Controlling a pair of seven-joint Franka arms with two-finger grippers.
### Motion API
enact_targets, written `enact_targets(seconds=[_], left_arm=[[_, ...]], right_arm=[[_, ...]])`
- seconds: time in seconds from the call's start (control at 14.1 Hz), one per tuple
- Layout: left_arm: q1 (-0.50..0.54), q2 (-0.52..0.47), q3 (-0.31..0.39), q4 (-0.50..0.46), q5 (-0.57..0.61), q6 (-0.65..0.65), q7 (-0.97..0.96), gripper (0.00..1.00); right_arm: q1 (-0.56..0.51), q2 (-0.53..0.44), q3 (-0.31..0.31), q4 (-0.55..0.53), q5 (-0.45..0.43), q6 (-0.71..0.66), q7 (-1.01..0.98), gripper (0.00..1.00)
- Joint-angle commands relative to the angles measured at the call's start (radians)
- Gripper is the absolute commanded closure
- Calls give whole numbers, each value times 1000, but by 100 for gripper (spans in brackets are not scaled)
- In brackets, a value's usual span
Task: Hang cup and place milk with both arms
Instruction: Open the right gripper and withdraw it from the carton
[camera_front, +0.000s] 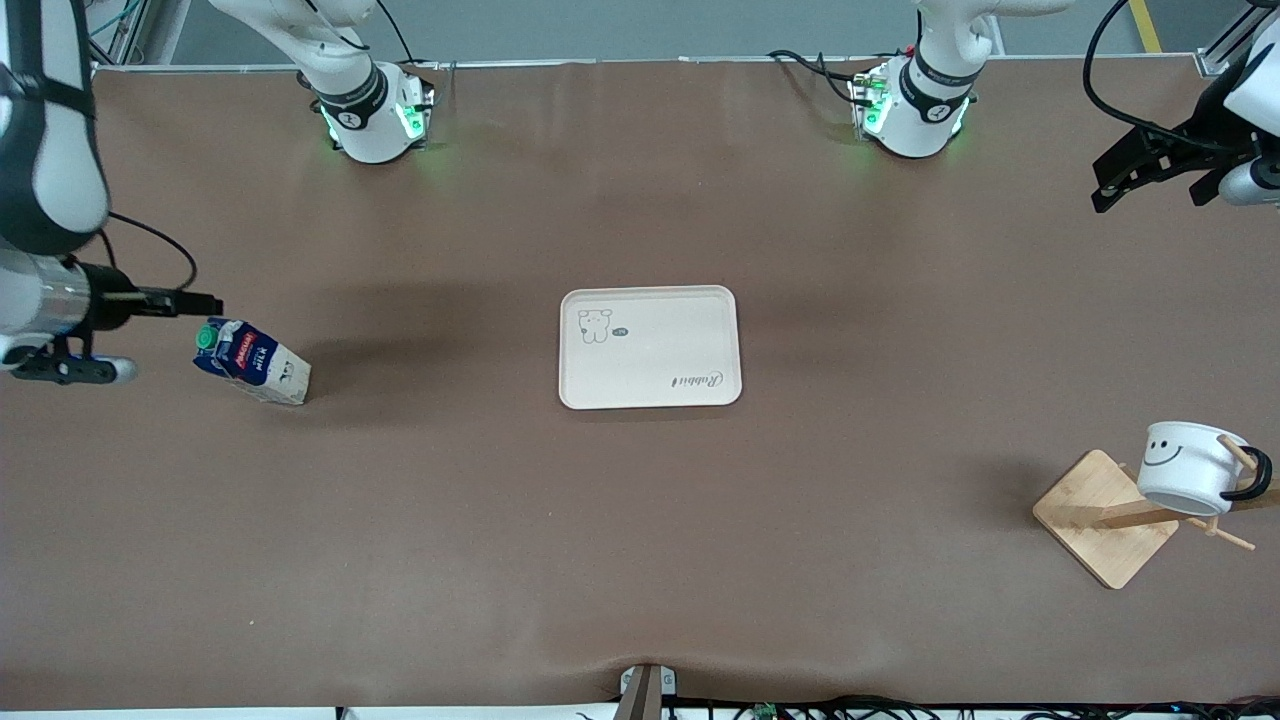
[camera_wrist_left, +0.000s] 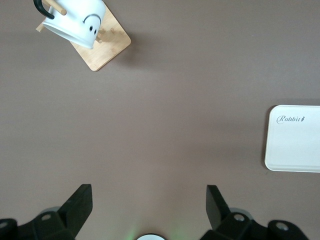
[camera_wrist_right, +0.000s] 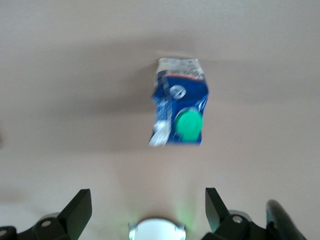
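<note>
The milk stands on the table toward the right arm's end, green cap up. It also shows in the right wrist view. My right gripper hovers open and empty over the table beside the carton. The cup hangs by its black handle on a peg of the wooden rack toward the left arm's end. It shows in the left wrist view too. My left gripper is raised, open and empty, over the table edge at its own end.
A white tray with a bear drawing lies flat at the table's middle, with nothing on it; its edge shows in the left wrist view. The two arm bases stand along the table's top edge.
</note>
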Motion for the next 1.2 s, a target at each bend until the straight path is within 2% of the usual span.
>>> enact_targets(seconds=[0.0, 0.07, 0.28, 0.42, 0.49, 0.64, 0.78, 0.99, 1.13], left_arm=[[-8, -13, 4, -25, -34, 13, 20, 0], [-10, -11, 1, -27, -34, 10, 20, 0], [-4, -11, 1, -27, -34, 8, 20, 0], [-4, -13, 2, -25, -34, 7, 26, 0], [-2, -13, 2, -24, -34, 7, 26, 0], [-2, -13, 2, -22, -34, 7, 26, 0], [-1, -14, 4, -22, -34, 7, 26, 0], [1, -21, 4, -25, -34, 7, 26, 0], [1, -24, 4, -25, -34, 7, 23, 0]], right_arm=[[6, 8, -2, 234, 88, -144, -8, 0], [4, 11, -5, 292, 114, -194, -10, 0], [20, 2, -1, 377, 119, -204, -31, 0], [50, -37, 10, 380, 105, -218, -8, 0], [72, -75, 14, 368, 87, -219, 51, 0], [78, -91, 14, 357, 76, -271, 183, 0], [77, -158, 13, 269, 72, -235, 184, 0], [76, -323, 13, 53, 66, -112, 184, 0], [83, -333, 16, 38, 41, -124, 184, 0]])
